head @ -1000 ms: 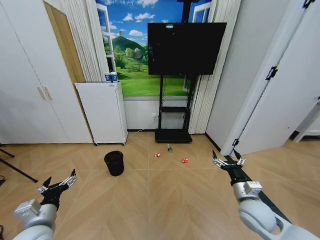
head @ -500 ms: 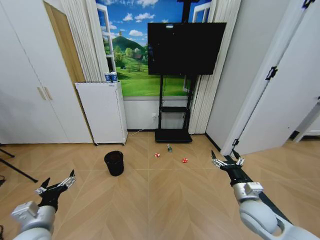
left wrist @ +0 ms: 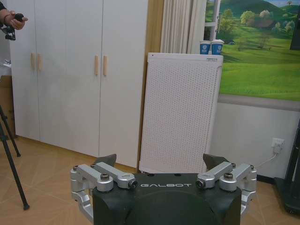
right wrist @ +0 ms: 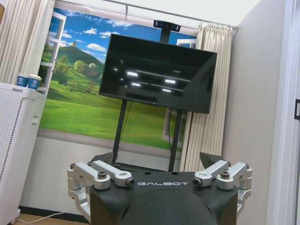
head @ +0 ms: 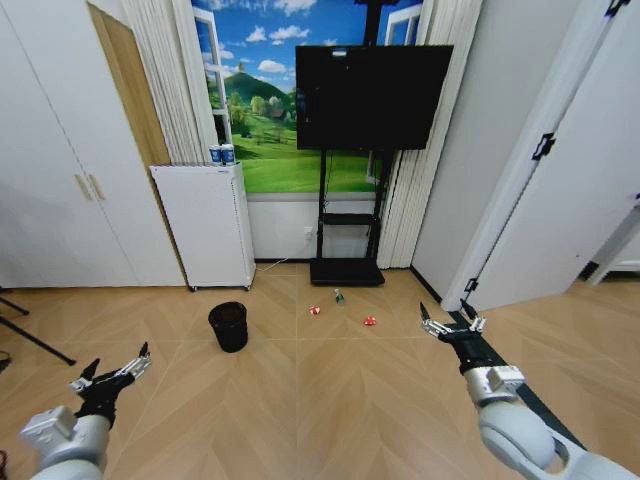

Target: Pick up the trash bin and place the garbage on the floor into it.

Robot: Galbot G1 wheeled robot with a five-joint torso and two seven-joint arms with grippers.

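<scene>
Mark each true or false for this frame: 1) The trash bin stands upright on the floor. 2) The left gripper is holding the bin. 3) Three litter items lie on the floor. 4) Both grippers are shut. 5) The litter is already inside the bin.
1) The trash bin stands upright on the floor: true.
2) False: the left gripper is open, apart from the bin.
3) The garbage, three items, lies on the floor: true.
4) False: the right gripper is open too.
5) False: the litter lies on the floor, apart from the bin, nearer the TV stand.

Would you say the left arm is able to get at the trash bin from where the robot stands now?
Probably not yet. The left hand hangs open, well short of the trash bin, which stands farther off on bare floor with nothing between them.
</scene>
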